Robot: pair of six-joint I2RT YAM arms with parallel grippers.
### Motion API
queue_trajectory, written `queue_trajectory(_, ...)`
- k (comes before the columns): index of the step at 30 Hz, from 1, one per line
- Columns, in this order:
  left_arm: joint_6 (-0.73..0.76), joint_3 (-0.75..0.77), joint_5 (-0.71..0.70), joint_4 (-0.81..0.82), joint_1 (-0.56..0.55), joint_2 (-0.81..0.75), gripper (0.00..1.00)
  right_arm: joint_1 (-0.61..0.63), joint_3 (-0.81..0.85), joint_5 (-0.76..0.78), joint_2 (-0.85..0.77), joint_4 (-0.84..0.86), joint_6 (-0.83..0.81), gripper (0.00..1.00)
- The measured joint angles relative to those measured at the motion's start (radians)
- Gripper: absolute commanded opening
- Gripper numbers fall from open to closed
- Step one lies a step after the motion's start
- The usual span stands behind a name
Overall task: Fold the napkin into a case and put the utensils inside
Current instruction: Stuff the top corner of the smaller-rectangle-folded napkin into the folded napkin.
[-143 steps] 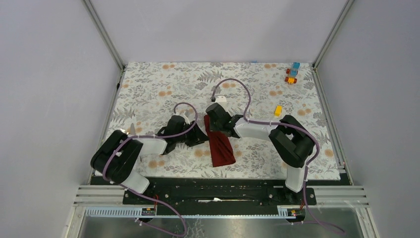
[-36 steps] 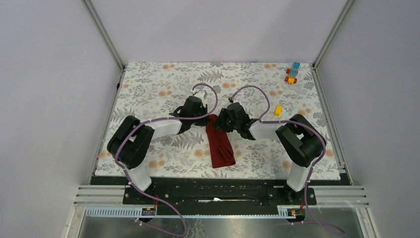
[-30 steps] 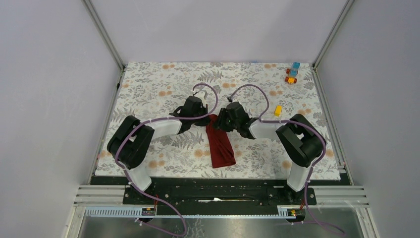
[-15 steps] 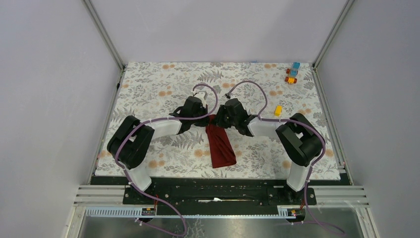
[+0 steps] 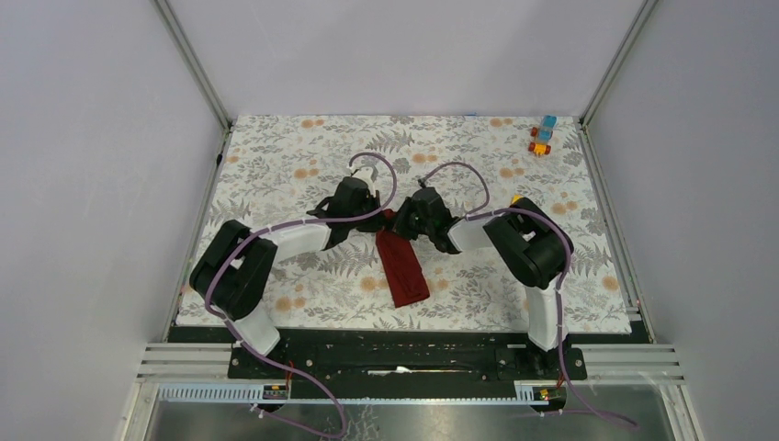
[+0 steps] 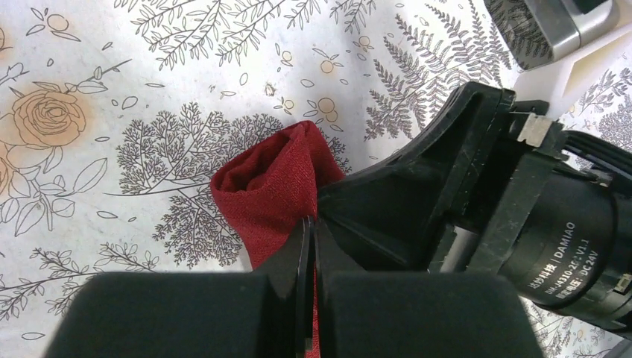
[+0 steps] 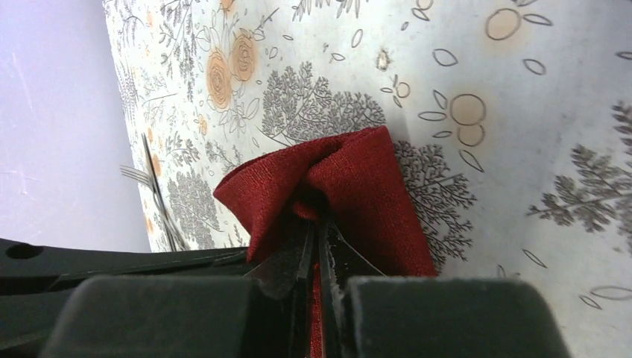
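Floral tablecloth (image 5: 303,165); toy blocks (image 5: 542,138) far-right corner

Plain-walled booth
Pale lilac walls (image 5: 404,46) surround a floral-print tabletop (image 5: 276,156) (grey leaves, orange blooms), aluminium posts (image 5: 191,64) at corners.

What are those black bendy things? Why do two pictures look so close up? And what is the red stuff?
Those are two robot arms, a left arm and a right arm, bolted to a table with a flowery cover. The wide picture comes from a camera up above. The two close-ups come from little cameras on the wrists, so you see each arm's own fingers. The red stuff is a folded napkin. The left gripper and the right gripper are both shut on its far end, pinching it side by side. Some toy blocks sit in the far right corner.
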Motion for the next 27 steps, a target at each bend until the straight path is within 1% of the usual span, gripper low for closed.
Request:
queue_trajectory(2, -0.002, 0.000, -0.003, 0.000, 0.001, -0.002, 0.00, 0.000, 0.013, -0.016, 0.010, 0.003, 0.001, 0.22)
queue_trajectory(4, -0.003, -0.006, -0.002, 0.000, 0.002, -0.002, 0.00, 0.000, 0.013, -0.021, 0.007, -0.002, -0.007, 0.31)
queue_trajectory(6, -0.003, -0.009, -0.004, 0.001, 0.006, -0.002, 0.00, 0.000, 0.010, -0.026, -0.009, -0.018, -0.032, 0.38)
queue_trajectory(9, -0.003, -0.010, -0.002, 0.004, 0.018, -0.006, 0.00, -0.007, -0.011, -0.034, -0.064, -0.071, -0.079, 0.43)
queue_trajectory(12, -0.003, -0.017, 0.003, 0.005, 0.026, -0.006, 0.00, -0.013, -0.027, -0.048, -0.123, -0.129, -0.129, 0.43)
queue_trajectory(14, -0.003, -0.023, 0.008, 0.006, 0.028, -0.006, 0.00, -0.016, -0.028, -0.058, -0.152, -0.149, -0.156, 0.40)
queue_trajectory(15, -0.003, -0.024, 0.010, 0.009, 0.030, -0.006, 0.00, -0.017, -0.028, -0.061, -0.163, -0.154, -0.164, 0.35)
queue_trajectory(18, -0.004, -0.028, 0.016, 0.012, 0.031, -0.006, 0.00, -0.019, -0.028, -0.061, -0.171, -0.159, -0.179, 0.15)
queue_trajectory(23, -0.004, -0.028, 0.021, 0.018, 0.032, -0.006, 0.00, -0.025, -0.017, -0.064, -0.146, -0.167, -0.180, 0.06)
queue_trajectory(27, -0.004, -0.028, 0.027, 0.018, 0.032, -0.006, 0.00, -0.026, 0.026, -0.084, -0.089, -0.167, -0.177, 0.05)
